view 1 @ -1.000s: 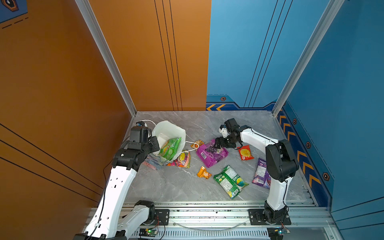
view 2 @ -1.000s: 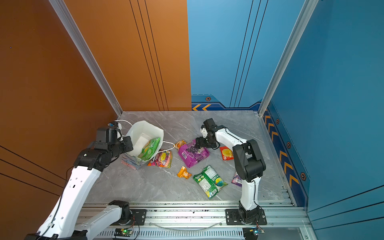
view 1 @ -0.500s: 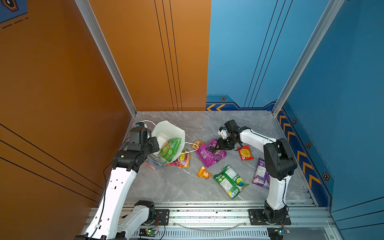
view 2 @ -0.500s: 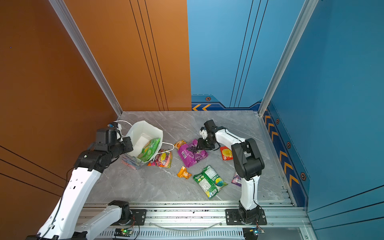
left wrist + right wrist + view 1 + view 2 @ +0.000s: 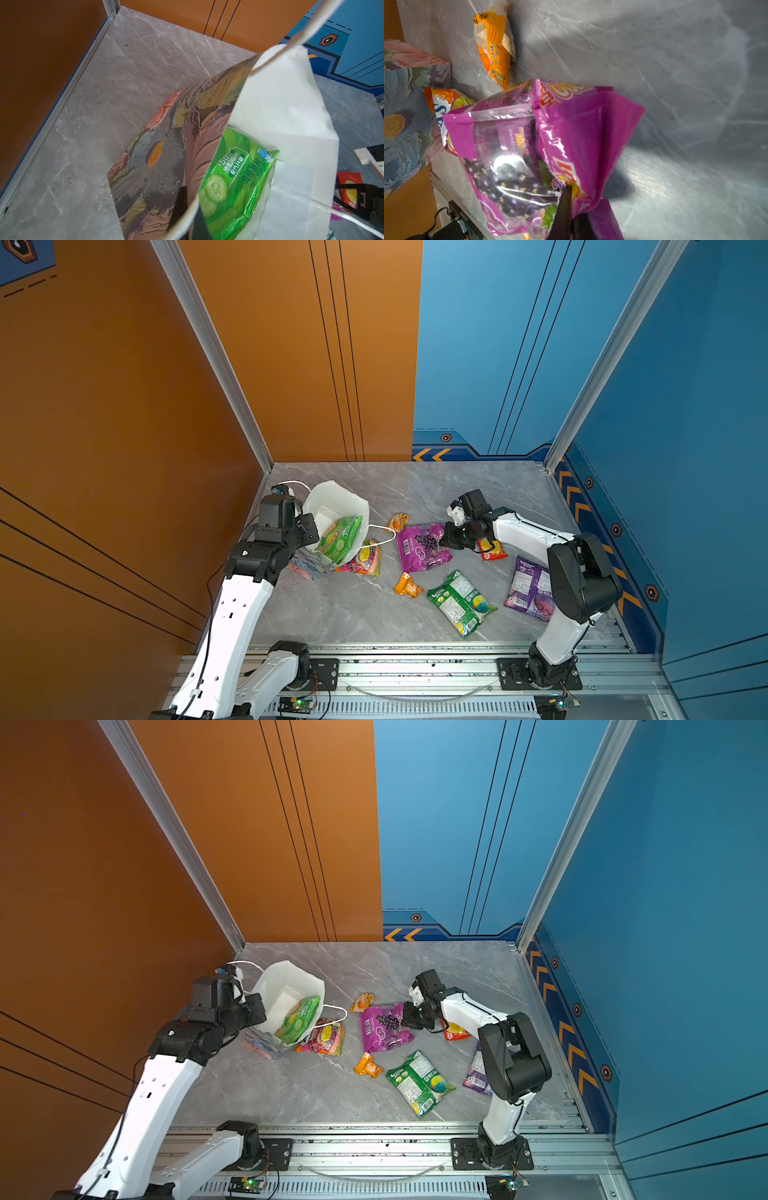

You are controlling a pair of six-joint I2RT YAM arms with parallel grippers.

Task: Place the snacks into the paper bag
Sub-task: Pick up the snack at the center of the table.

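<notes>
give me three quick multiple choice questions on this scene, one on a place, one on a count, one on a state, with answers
1. Where are the chips?
A) in the mouth of the bag
B) under the bag
C) far from the bag

2. How many small orange packets lie on the table?
A) one
B) two
C) four

3. How is the right gripper?
A) open
B) shut on nothing
C) shut on the pouch

Answers:
1 A: the green packet sticks out of the bag's white inside.
2 B: both top views show one beyond the pouch and one in front of it.
3 C: the right wrist view shows the jaws pinching the magenta film.
</notes>
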